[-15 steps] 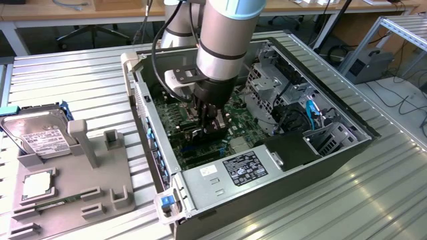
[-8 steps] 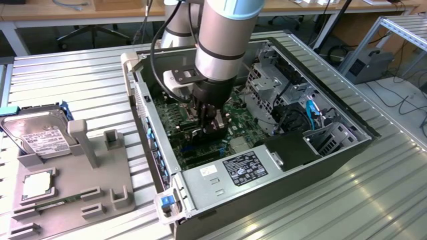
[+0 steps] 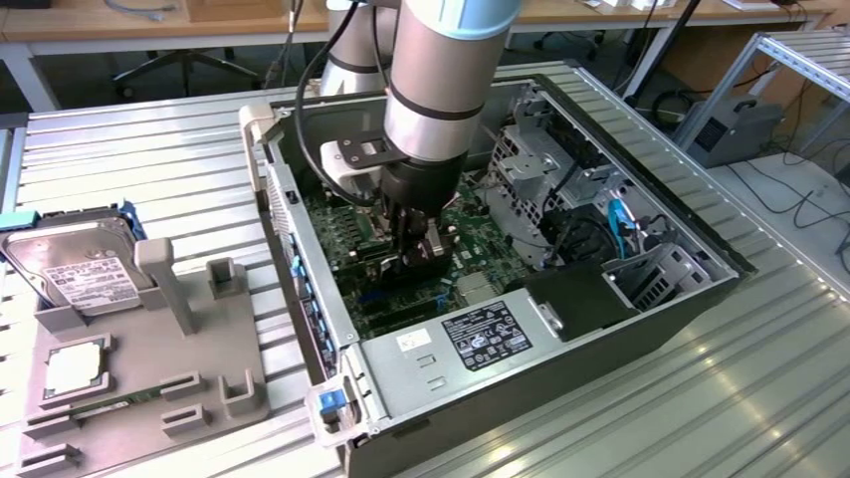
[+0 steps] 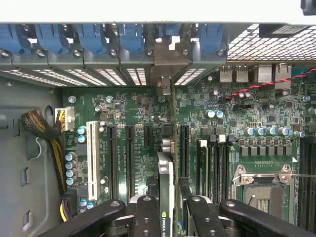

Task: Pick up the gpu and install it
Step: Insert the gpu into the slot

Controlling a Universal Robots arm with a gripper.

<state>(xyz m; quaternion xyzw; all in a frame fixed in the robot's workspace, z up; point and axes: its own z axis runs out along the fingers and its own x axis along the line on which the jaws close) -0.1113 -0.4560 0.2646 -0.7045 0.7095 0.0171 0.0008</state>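
While we look down along the wrist, we see the gpu [image 4: 167, 190] edge-on: a slim black card with a strip of green lettering near the fingers and small silver parts along its upper edge, its metal end bracket [image 4: 164, 86] reaching up to the row of slot covers at the case's rear wall. The gripper [image 4: 168, 210] is clamped narrowly on it, black fingers [image 4: 146, 212] pressing both faces. The card stands upright over the green motherboard [image 4: 133, 113], in line between the long black expansion slots and the memory slots; whether it is seated we cannot tell. In the exterior view the gripper [image 3: 414, 261] reaches deep inside the open computer case [image 3: 531, 368], which lies on a ribbed metal table [image 3: 743, 398]. To the exterior view's left a grey parts holder [image 3: 173, 349] sits beside a silver hard drive [image 3: 80, 269]. Desks and cables fill the room behind.
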